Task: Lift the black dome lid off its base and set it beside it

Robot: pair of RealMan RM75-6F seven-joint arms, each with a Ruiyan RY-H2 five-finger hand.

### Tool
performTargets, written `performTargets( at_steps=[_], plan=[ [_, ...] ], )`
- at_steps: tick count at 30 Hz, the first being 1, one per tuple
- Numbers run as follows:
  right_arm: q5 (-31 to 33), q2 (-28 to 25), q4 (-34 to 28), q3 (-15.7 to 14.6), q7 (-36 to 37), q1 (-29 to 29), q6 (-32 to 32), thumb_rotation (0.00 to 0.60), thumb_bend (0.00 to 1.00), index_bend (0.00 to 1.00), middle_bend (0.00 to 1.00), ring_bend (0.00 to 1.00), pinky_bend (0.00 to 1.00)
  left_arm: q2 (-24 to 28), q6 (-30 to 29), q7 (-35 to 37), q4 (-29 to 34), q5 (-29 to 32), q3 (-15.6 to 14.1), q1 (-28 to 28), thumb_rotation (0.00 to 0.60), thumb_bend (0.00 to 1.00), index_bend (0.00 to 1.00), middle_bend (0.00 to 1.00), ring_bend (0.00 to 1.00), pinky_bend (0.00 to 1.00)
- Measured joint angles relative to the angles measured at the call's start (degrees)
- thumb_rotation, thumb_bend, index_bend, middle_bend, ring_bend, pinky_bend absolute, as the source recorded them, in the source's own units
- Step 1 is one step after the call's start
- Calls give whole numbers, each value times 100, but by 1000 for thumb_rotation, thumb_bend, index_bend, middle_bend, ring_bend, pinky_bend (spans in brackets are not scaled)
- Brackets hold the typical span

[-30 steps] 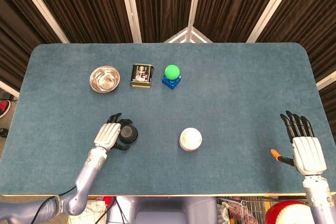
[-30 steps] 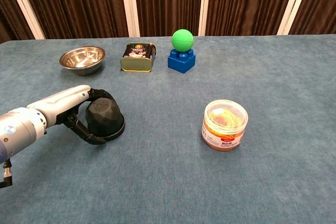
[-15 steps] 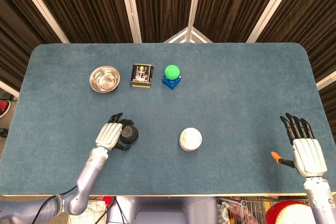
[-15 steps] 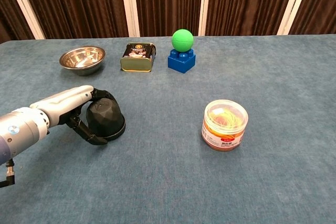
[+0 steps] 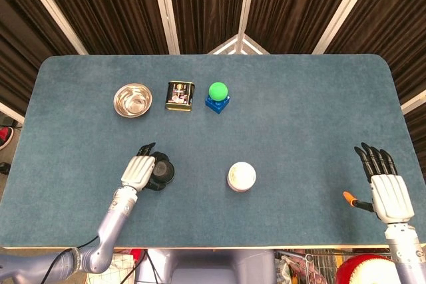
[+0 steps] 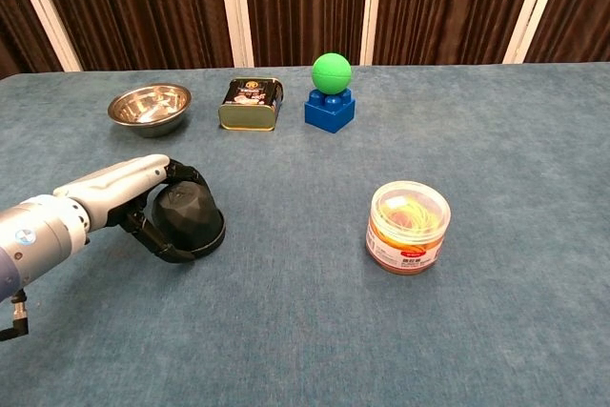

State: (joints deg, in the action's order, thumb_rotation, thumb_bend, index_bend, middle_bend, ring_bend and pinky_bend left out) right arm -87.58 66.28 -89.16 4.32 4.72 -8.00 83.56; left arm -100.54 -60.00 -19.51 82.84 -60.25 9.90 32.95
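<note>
The black dome lid (image 5: 164, 171) (image 6: 191, 213) sits on its low black base on the blue table, front left. My left hand (image 5: 138, 169) (image 6: 122, 192) grips it from the left, with fingers curled over the top and far side and the thumb low at the front. The base's rim shows under the dome at its right. My right hand (image 5: 388, 187) is held well above the table's front right edge, fingers spread and holding nothing; it shows only in the head view.
A steel bowl (image 5: 132, 100) (image 6: 149, 107), a gold tin (image 5: 180, 95) (image 6: 252, 103) and a green ball (image 5: 217, 90) (image 6: 331, 72) on a blue brick (image 6: 330, 111) line the far side. A clear tub of rubber bands (image 5: 241, 176) (image 6: 408, 227) stands right of the dome.
The left hand has closed a little tighter round the dome, which has barely shifted. The right hand has stayed still.
</note>
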Motion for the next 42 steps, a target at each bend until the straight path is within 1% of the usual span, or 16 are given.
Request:
performTargets(
  at_steps=[4,8,11,14,16,20,24,27,29,32,35,38,39,41,42],
  plan=[
    [6,-2,-29,4,-31,-1,3,600,185,31,0,10,0,122,-86,34,232,-97,12,-18,600,427,419,396,0,0],
    [-17,17,-6,-16,-26,-2,-3,600,185,31,0,10,0,315,-364,-72,592,-350,14,-46,600,427,420,399,0,0],
    [-27,25,-40,-18,-58,-14,-17,600,185,32,0,10,0,441,-664,-297,780,-673,-12,-65,600,427,420,408,0,0],
    [-30,25,-52,-24,-67,-5,-3,600,185,32,0,10,0,528,-1068,-640,865,-1163,-71,-84,600,427,420,412,0,0],
    [-21,28,-54,-30,-77,-6,-23,600,185,31,0,10,0,555,-1411,-948,835,-1624,-125,-94,600,427,421,409,0,0],
    [-21,25,-62,-27,-68,-4,-10,600,185,32,0,10,0,570,-1975,-1806,472,-2605,-210,-69,600,427,421,421,0,0],
    [-2,25,-53,-21,-73,-7,-25,600,185,32,0,10,0,580,-2450,-3006,-289,-3637,-291,17,600,427,433,438,0,0],
    [-4,29,-40,-22,-74,-18,-43,600,185,32,0,10,0,574,-2678,-3660,-814,-4080,-342,55,600,427,444,450,2,0],
    [-4,37,-37,-19,-88,-28,-50,600,185,32,0,10,0,559,-2713,-3797,-952,-4127,-359,54,600,426,449,457,7,0],
    [19,68,-40,-11,-149,-28,-50,600,185,31,0,10,0,517,-2664,-3567,-811,-3945,-370,5,600,425,451,461,7,0],
    [35,69,-38,-3,-142,-25,-49,600,185,31,0,10,0,513,-2449,-2770,-316,-3465,-349,-73,600,425,452,461,7,0],
    [33,67,-34,2,-135,-33,-55,600,184,32,0,10,0,633,-2003,-1551,511,-2721,-278,-131,600,425,453,460,7,0],
    [32,69,-25,0,-125,-35,-59,600,184,32,0,10,0,722,-1761,-1003,888,-2385,-232,-145,600,425,453,459,7,0],
    [13,73,-11,-13,-125,-32,-55,600,184,32,0,10,0,888,-1342,-145,1416,-1876,-142,-160,600,425,453,457,7,0],
    [-8,75,-18,-24,-131,-27,-45,600,184,31,0,10,0,1026,-1015,450,1733,-1546,-65,-163,600,425,453,456,7,0]
  ],
)
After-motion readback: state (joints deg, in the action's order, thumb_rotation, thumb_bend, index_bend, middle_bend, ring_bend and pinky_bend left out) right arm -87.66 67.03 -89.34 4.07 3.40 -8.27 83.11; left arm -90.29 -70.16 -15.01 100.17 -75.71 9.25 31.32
